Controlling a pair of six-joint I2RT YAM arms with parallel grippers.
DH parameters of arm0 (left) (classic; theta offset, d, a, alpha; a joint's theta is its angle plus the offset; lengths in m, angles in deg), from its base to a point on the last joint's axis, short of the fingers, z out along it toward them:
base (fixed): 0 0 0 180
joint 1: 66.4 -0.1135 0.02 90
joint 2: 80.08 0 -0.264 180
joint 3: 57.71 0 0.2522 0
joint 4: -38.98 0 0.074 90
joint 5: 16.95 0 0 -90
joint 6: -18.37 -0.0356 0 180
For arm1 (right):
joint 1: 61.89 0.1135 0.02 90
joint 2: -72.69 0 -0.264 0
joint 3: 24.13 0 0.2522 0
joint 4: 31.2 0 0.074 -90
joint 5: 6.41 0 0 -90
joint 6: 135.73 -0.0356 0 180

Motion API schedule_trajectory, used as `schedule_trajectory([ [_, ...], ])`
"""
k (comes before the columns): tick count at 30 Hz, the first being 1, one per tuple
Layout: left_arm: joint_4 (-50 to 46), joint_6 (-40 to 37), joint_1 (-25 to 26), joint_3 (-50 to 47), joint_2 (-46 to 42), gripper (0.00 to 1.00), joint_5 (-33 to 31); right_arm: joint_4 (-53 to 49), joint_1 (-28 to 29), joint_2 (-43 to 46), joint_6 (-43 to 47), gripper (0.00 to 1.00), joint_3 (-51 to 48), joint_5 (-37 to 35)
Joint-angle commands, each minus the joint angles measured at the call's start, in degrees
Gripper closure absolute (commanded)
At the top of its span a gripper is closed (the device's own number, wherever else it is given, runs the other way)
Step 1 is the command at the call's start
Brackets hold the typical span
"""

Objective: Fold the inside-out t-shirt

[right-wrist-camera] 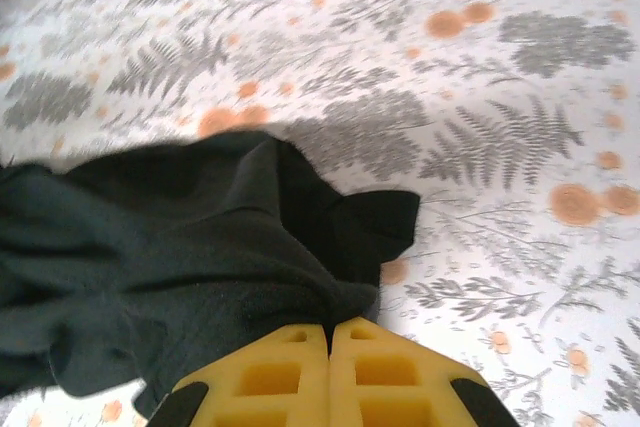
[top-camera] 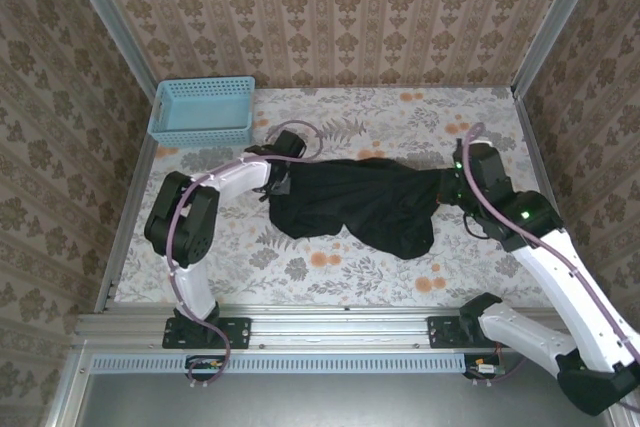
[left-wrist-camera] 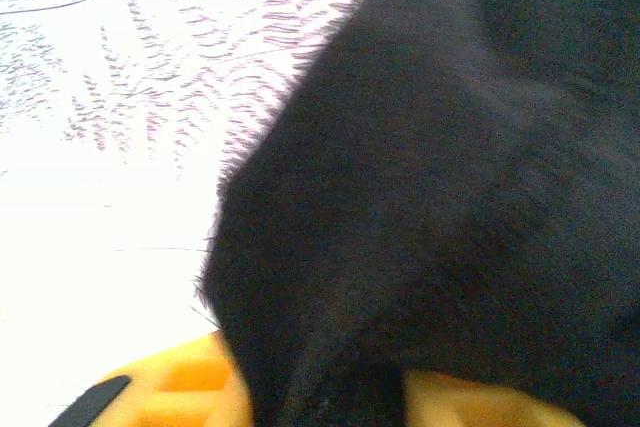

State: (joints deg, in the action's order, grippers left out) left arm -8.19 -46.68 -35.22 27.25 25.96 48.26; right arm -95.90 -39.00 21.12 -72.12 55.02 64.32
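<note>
The inside-out t-shirt (top-camera: pixel 360 202) is a black bunch stretched across the middle of the floral table, between my two grippers. At its left end my left gripper (top-camera: pixel 278 175) is closing on a thick fold of it. In the left wrist view the black fabric (left-wrist-camera: pixel 420 197) fills the gap between the yellow fingers (left-wrist-camera: pixel 170 392). My right gripper (top-camera: pixel 447 187) is shut on the shirt's right end. In the right wrist view its fingers (right-wrist-camera: pixel 270 377) press together with an edge of the shirt (right-wrist-camera: pixel 170 257) pinched at their tips, and a small flap of cloth sticks out to the right.
A light blue plastic basket (top-camera: pixel 203 112) stands at the far left corner of the table (top-camera: pixel 330 272). Patterned walls close in the back and both sides. A metal rail (top-camera: pixel 320 327) runs along the near edge at the arm bases.
</note>
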Motion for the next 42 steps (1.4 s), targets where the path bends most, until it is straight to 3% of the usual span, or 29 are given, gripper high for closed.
schedule_trajectory([
  [1,-0.66,-0.91,-2.76,-1.19,-3.38,0.8,0.06,-1.01,-2.78,3.29,-0.66,1.0,-0.37,-1.8],
  [3,1.06,-1.17,-4.38,-2.38,-4.72,0.91,2.34,-1.31,-3.16,3.3,-0.17,1.0,0.21,-1.58],
  [5,4.95,-1.57,-6.93,-4.58,-6.51,1.0,9.34,-1.83,-3.59,2.92,0.2,1.0,1.0,-1.62],
  [13,15.14,-0.87,-8.83,-9.74,-17.73,1.0,29.38,-2.29,-4.93,0.75,3.17,1.0,6.2,0.66],
  [20,22.54,1.88,-18.05,-1.57,-35.24,1.0,45.89,-8.11,-13.49,-4.53,6.65,1.0,28.62,0.01],
  [25,26.22,3.84,-23.02,-1.59,-41.22,1.0,54.66,-5.2,-14.06,-1.79,8.58,1.0,32.86,-1.26],
  [27,25.67,2.94,-22.96,-4.81,-41.01,1.0,55.62,-3.92,-14.02,-0.67,8.13,1.0,29.44,0.66],
  [31,18.35,3.14,-23.34,-9.95,-37.34,1.0,49.07,-1.69,-14.06,-0.35,6.22,1.0,18.74,7.71],
  [37,12.97,2.92,-23.09,-13.67,-30.69,1.0,47.27,2.09,-13.23,-4.76,2.9,1.0,6.51,21.59],
  [40,10.4,2.91,-22.89,-13.79,-28.22,1.0,45.17,3.46,-6.66,-8.2,2.32,1.0,5.02,18.55],
  [42,10.18,3.47,-22.83,-14.47,-27.64,1.0,43.88,3.79,1.44,-11.48,1.71,1.0,5.32,12.73],
])
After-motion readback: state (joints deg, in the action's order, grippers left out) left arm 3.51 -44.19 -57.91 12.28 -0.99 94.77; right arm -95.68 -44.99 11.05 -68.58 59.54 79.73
